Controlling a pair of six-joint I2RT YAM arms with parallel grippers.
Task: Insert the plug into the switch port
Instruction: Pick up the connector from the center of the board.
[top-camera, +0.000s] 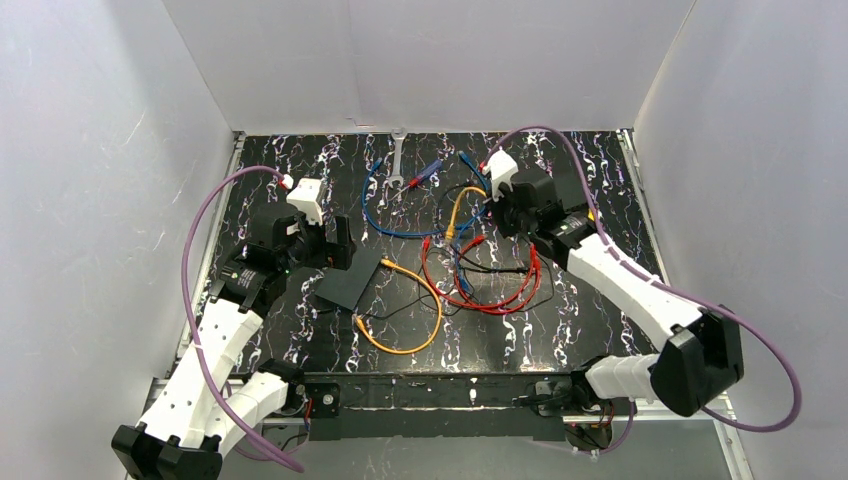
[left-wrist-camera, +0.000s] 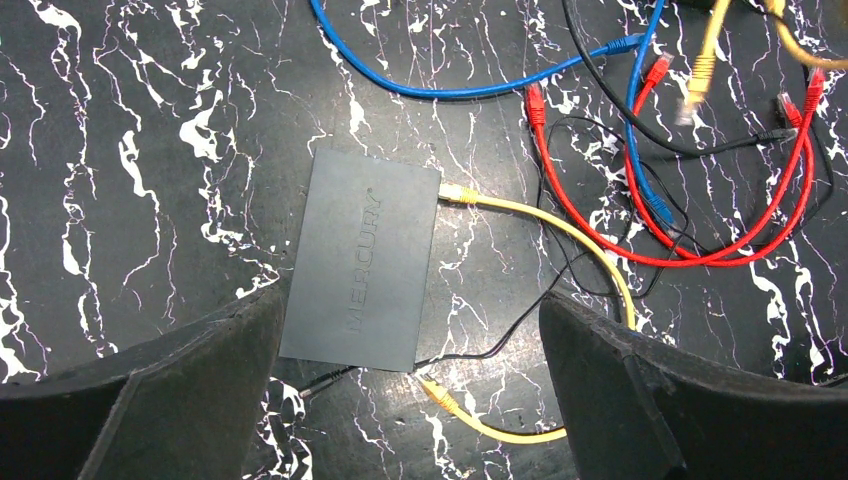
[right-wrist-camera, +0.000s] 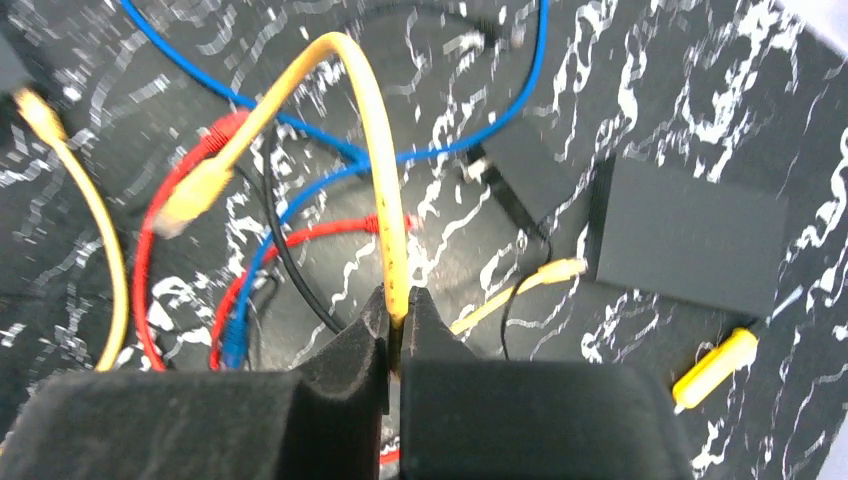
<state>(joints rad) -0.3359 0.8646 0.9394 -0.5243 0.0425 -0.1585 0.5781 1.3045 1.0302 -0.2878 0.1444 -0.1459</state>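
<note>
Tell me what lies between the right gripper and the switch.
Loose cables, seen in the top view: a yellow plug beside the switch, then red cables and a blue cable toward the right gripper, which pinches a separate yellow cable.

A robotics lab bench — a purpose-built test cell, not a home or shop. Plain white panels (top-camera: 100, 150) box in the left, far and right sides of a black marble-patterned table (top-camera: 560, 340). A white-and-black left arm (top-camera: 215, 345) and right arm (top-camera: 630, 280) are bolted along its near edge, each trailing a purple harness (top-camera: 186, 270). Networking gear sprawls over the top: a flat black switch (top-camera: 350, 283), a yellow cable (right-wrist-camera: 385, 170), a red cable (left-wrist-camera: 700, 260), a blue cable (left-wrist-camera: 450, 93) — plus a wrench (top-camera: 397, 160) at the far edge.
</note>
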